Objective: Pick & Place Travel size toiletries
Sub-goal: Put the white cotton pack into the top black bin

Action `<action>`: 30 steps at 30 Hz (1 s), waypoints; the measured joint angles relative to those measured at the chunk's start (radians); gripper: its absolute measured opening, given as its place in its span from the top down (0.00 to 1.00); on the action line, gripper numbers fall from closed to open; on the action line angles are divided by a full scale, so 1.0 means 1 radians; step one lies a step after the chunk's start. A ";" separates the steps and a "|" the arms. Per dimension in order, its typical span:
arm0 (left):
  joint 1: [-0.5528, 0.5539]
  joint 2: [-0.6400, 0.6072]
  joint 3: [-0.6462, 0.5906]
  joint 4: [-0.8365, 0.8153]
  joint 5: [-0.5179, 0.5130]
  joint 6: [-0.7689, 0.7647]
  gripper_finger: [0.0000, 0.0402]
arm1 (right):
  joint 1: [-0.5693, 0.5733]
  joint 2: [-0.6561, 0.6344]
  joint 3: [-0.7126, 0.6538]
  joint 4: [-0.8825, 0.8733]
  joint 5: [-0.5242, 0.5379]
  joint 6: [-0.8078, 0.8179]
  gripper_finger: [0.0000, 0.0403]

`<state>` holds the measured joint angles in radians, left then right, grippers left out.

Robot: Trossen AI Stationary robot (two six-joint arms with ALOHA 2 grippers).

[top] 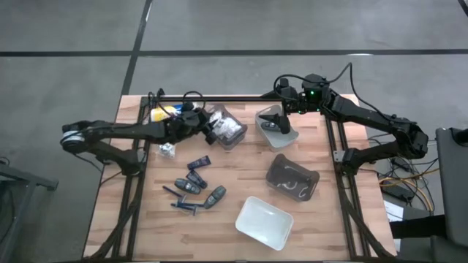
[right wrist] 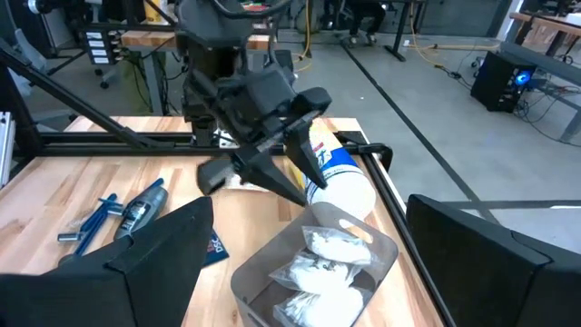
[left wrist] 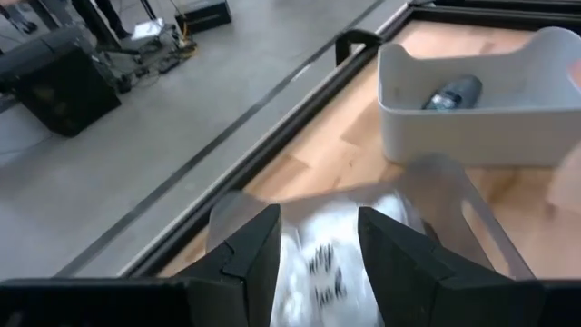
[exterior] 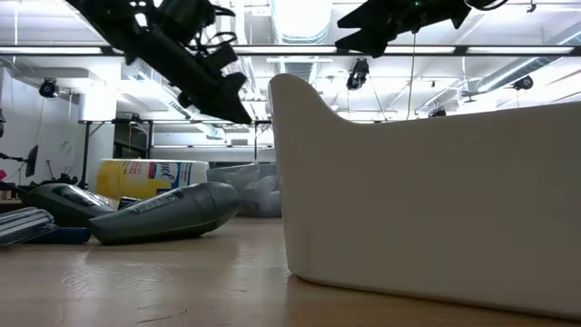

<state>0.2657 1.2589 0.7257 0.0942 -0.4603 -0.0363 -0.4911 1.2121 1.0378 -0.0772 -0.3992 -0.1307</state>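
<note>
The left gripper (top: 213, 130) hangs over the clear bin (top: 227, 127) at the far middle of the desk (top: 146, 219), its fingers (left wrist: 250, 259) parted with a gap between them and nothing held; small white packets (right wrist: 318, 272) lie in that bin directly under it. Just left of the gripper, at the far left of the desk, lies a large white canister with a yellow label (top: 164, 113), and another white packet (top: 167, 150) sits on the wood a little nearer. The right gripper (top: 281, 124) hovers above the grey-white bin (top: 276, 131) to the right of the clear one, its fingers (right wrist: 159, 254) spread wide and empty; a dark grey-blue oblong piece (left wrist: 451, 94) lies inside that bin. Nearer, on the left half of the desk, the rest of the toiletries are scattered: several dark grey-blue oblong pieces (top: 214, 196) and thin dark blue sticks (top: 183, 208), with a dark blue packet (top: 198, 164) at the far end of the group. To the right of them stands a smoky bin (top: 291, 179), and a white bin (top: 265, 221) sits at the near edge.
</note>
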 joint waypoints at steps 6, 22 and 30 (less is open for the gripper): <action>-0.026 -0.108 -0.039 -0.128 0.000 -0.055 0.62 | 0.000 0.000 0.000 0.000 0.000 0.000 0.10; -0.053 -0.272 -0.077 -0.605 0.073 -0.258 0.62 | 0.000 0.000 0.000 0.000 0.000 0.000 0.10; -0.053 -0.271 -0.077 -0.811 0.165 -0.302 0.62 | 0.000 0.000 0.000 0.000 0.000 0.000 0.10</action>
<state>0.2131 0.9878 0.6483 -0.7168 -0.2955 -0.3385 -0.4911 1.2121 1.0376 -0.0772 -0.3992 -0.1307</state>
